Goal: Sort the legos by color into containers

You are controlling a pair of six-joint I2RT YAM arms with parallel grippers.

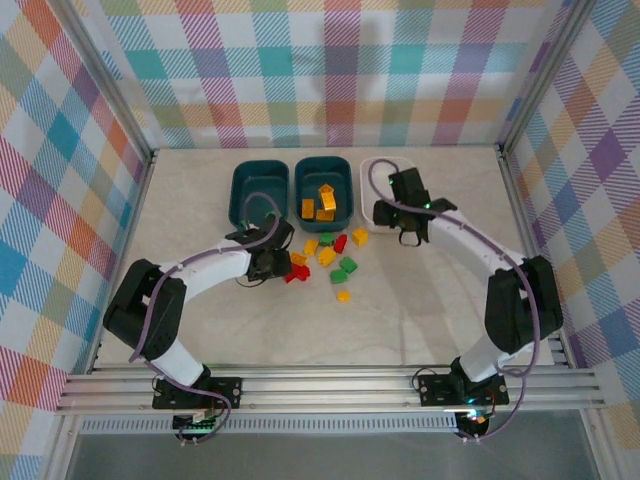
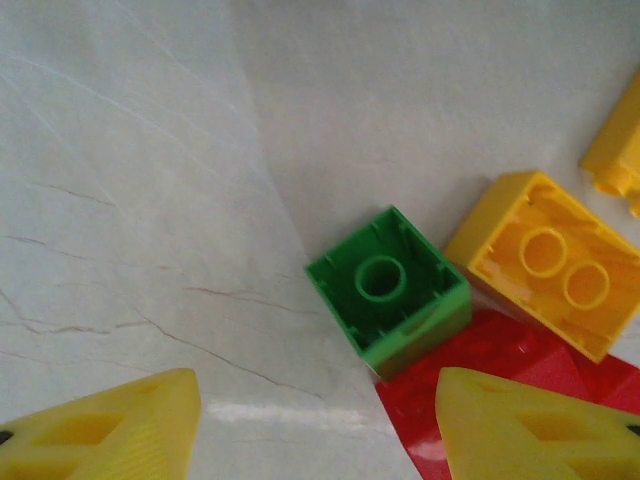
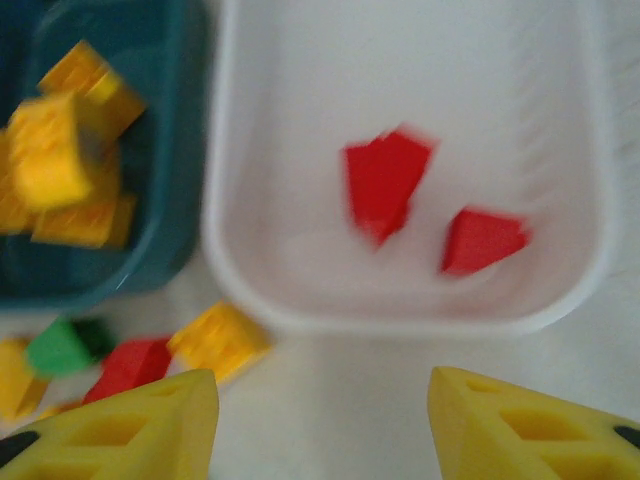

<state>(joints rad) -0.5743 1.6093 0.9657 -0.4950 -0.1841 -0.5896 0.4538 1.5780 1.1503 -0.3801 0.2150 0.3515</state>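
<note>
Loose legos (image 1: 327, 256) in green, yellow and red lie in a cluster in front of three containers. The left teal bin (image 1: 236, 200) looks empty. Yellow bricks (image 1: 322, 203) fill part of the middle teal bin (image 1: 300, 175). Two red bricks (image 3: 385, 180) lie in the white bin (image 3: 400, 320), one of them blurred. My left gripper (image 2: 320, 430) is low at the cluster's left edge, open, with bare table between its fingers. Its right fingertip (image 2: 540, 425) sits over a red brick (image 2: 490, 375); an upturned green brick (image 2: 390, 290) lies just ahead. My right gripper (image 3: 320, 420) hangs open and empty at the white bin's near rim.
A yellow brick (image 2: 545, 262) lies upside down against the green one. Near the white bin's front left corner sit a yellow brick (image 3: 218, 340), a red one (image 3: 130, 365) and a green one (image 3: 60, 345). Aluminium rails and plaid walls (image 1: 60, 150) enclose the table.
</note>
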